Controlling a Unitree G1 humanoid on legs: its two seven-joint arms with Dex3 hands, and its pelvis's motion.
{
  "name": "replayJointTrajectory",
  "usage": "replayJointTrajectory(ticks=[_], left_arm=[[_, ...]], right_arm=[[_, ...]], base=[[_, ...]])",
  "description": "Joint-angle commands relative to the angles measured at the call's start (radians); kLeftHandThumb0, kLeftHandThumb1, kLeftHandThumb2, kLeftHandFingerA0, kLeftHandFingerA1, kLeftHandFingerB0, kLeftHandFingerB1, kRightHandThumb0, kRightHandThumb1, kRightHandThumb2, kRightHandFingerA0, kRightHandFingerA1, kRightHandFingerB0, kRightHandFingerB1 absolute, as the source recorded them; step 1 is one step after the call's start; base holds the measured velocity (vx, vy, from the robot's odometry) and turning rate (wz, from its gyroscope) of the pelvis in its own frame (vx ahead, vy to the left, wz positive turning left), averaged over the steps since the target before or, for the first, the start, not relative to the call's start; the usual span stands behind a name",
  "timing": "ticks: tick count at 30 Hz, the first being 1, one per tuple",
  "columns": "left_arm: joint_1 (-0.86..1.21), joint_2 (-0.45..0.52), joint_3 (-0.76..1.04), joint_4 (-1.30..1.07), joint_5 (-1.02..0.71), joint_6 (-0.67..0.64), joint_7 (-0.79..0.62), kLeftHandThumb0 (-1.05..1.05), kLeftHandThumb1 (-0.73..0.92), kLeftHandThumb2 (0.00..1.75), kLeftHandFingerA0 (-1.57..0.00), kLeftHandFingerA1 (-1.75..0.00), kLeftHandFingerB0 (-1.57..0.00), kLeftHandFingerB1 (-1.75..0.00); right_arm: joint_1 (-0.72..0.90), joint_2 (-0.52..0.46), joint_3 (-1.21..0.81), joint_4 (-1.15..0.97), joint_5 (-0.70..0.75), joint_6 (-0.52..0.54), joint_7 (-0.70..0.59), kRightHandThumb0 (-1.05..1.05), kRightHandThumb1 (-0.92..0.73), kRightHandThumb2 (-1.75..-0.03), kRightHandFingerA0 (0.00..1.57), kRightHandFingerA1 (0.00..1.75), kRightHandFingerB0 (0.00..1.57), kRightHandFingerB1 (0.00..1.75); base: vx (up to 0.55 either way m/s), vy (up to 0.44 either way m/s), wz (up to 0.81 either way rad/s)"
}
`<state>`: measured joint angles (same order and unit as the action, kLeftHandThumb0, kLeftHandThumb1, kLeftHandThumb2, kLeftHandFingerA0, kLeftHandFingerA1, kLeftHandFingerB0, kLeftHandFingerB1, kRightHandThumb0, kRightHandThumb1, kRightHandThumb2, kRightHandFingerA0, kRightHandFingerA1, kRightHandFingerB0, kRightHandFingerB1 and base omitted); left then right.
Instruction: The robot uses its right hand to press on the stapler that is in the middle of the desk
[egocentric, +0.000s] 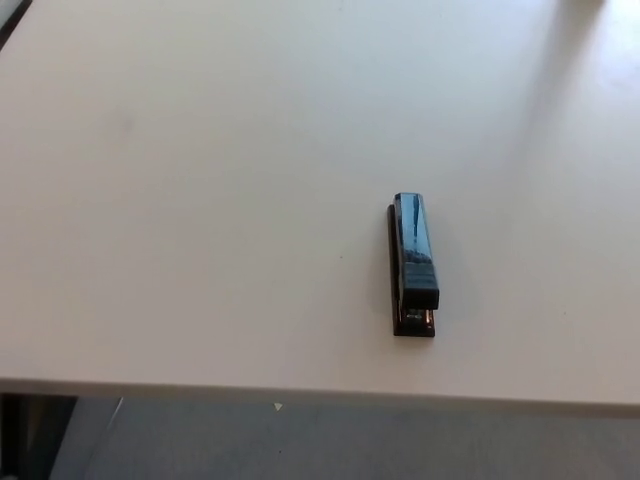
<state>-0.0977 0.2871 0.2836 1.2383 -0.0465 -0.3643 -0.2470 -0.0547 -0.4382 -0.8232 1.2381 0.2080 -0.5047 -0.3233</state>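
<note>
Though flat on desk (200, 200), stapler (414, 264) alone.

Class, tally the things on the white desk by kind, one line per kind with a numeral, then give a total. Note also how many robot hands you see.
Stapler, dark and glossy, lying on the desk: 1
Robot hands in view: 0
Total things on the desk: 1

Black stapler (414, 266) lies flat on pale desk (200, 200), right of frame centre, lower half. Long axis runs near vertical in picture; glossy top arm reflects light. Near end, toward lower edge, shows metal parts. Desk front edge crosses bottom of frame; grey floor (350, 440) below it.
</note>
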Motion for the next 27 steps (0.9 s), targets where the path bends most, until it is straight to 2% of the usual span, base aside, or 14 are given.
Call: replayJointTrajectory(ticks=[1, 2, 3, 5, 6, 7, 16, 19, 20, 21, 22, 25, 26, 27], left_arm=[[-0.016, 0.035, 0.002, 0.008, -0.008, -0.027, -0.001, -0.70, 0.92, 0.75, -0.10, -0.30, -0.10, -0.21], [-0.021, 0.035, 0.000, 0.010, -0.006, -0.018, 0.003, -0.70, 0.79, 1.07, 0.00, -0.38, -0.13, -0.31], [-0.025, 0.035, 0.000, 0.012, -0.006, -0.021, 0.001, -0.67, 0.92, 0.73, -0.10, -0.28, -0.10, -0.21], [-0.029, 0.038, 0.002, 0.011, -0.009, -0.032, -0.011, -0.70, 0.82, 1.09, 0.00, -0.33, -0.12, -0.29], [-0.031, 0.039, 0.000, 0.012, -0.007, -0.030, -0.007, -0.68, 0.92, 0.75, -0.09, -0.26, -0.10, -0.20], [-0.035, 0.040, -0.003, 0.012, -0.003, -0.026, -0.002, -0.69, 0.80, 1.09, 0.00, -0.36, -0.13, -0.30], [-0.059, 0.045, 0.000, 0.012, -0.008, -0.022, -0.014, -0.67, 0.80, 1.07, 0.00, -0.35, -0.12, -0.29], [-0.066, 0.050, -0.002, 0.012, -0.004, -0.020, -0.007, -0.64, 0.92, 0.73, -0.09, -0.27, -0.09, -0.20], [-0.066, 0.052, -0.004, 0.012, -0.002, -0.020, -0.004, -0.69, 0.79, 1.07, 0.00, -0.39, -0.13, -0.31], [-0.065, 0.049, -0.002, 0.011, -0.004, -0.023, -0.005, -0.66, 0.92, 0.76, -0.10, -0.30, -0.10, -0.21], [-0.066, 0.047, -0.001, 0.010, -0.005, -0.022, -0.005, -0.68, 0.79, 1.06, 0.00, -0.39, -0.12, -0.31], [-0.072, 0.046, -0.004, 0.009, -0.004, -0.024, -0.011, -0.64, 0.92, 0.77, -0.10, -0.31, -0.09, -0.21], [-0.074, 0.046, -0.006, 0.009, -0.002, -0.024, -0.010, -0.67, 0.79, 1.06, 0.00, -0.39, -0.12, -0.31], [-0.079, 0.046, -0.006, 0.010, -0.002, -0.020, -0.011, -0.64, 0.92, 0.75, -0.10, -0.29, -0.09, -0.21]], right_arm=[[-0.026, -0.100, -0.103, -0.045, 0.133, -0.055, -0.077, 0.09, -0.76, -0.62, 0.90, 0.69, 0.70, 0.59], [-0.036, -0.124, -0.131, -0.056, 0.160, -0.044, -0.063, 0.06, -0.77, -0.62, 0.87, 0.68, 0.68, 0.57], [-0.059, -0.150, -0.167, -0.078, 0.195, -0.036, -0.049, 0.06, -0.79, -0.62, 0.84, 0.65, 0.67, 0.57], [-0.085, -0.180, -0.162, -0.134, 0.173, -0.053, -0.060, 0.05, -0.82, -0.63, 0.95, 0.76, 0.64, 0.57], [-0.095, -0.185, -0.158, -0.161, 0.168, -0.051, -0.055, 0.03, -0.85, -0.64, 0.97, 0.84, 0.63, 0.61], [-0.110, -0.190, -0.146, -0.228, 0.156, -0.046, -0.048, 0.02, -0.86, -0.64, 1.01, 0.90, 0.63, 0.66], [-0.236, -0.171, 0.139, -1.045, 0.072, 0.249, -0.031, 0.10, -0.88, -0.65, 1.19, 1.05, 0.70, 0.97], [-0.323, -0.153, 0.254, -1.160, 0.065, 0.318, -0.015, 0.06, -0.86, -0.71, 1.31, 0.96, 0.68, 1.04], [-0.366, -0.136, 0.301, -1.161, 0.066, 0.298, 0.019, 0.10, -0.80, -0.81, 1.33, 0.97, 0.72, 1.11], [-0.397, -0.112, 0.351, -1.184, 0.065, 0.320, 0.032, -0.04, -0.84, -0.73, 1.30, 0.95, 0.67, 1.10], [-0.431, -0.080, 0.395, -1.194, 0.098, 0.324, 0.063, 0.00, -0.82, -0.77, 1.23, 1.06, 0.66, 1.11], [-0.489, -0.030, 0.450, -1.111, 0.094, 0.284, 0.137, 0.08, -0.72, -0.86, 1.20, 1.01, 0.73, 1.16], [-0.501, -0.022, 0.463, -1.094, 0.091, 0.286, 0.149, 0.09, -0.74, -0.83, 1.20, 0.98, 0.74, 1.14], [-0.537, 0.005, 0.478, -1.048, 0.096, 0.285, 0.162, 0.10, -0.77, -0.78, 1.22, 0.95, 0.76, 1.10]], base=[[0.00, 0.000, 0.00], [0.00, 0.000, 0.00], [0.00, 0.000, 0.00], [0.00, 0.000, 0.00], [0.00, 0.000, 0.00], [0.00, 0.000, 0.00], [0.00, 0.000, 0.00], [0.00, 0.000, 0.00], [0.00, 0.000, 0.00], [0.00, 0.000, 0.00], [0.00, 0.000, 0.00], [0.00, 0.000, 0.00], [0.00, 0.000, 0.00], [0.00, 0.000, 0.00]])
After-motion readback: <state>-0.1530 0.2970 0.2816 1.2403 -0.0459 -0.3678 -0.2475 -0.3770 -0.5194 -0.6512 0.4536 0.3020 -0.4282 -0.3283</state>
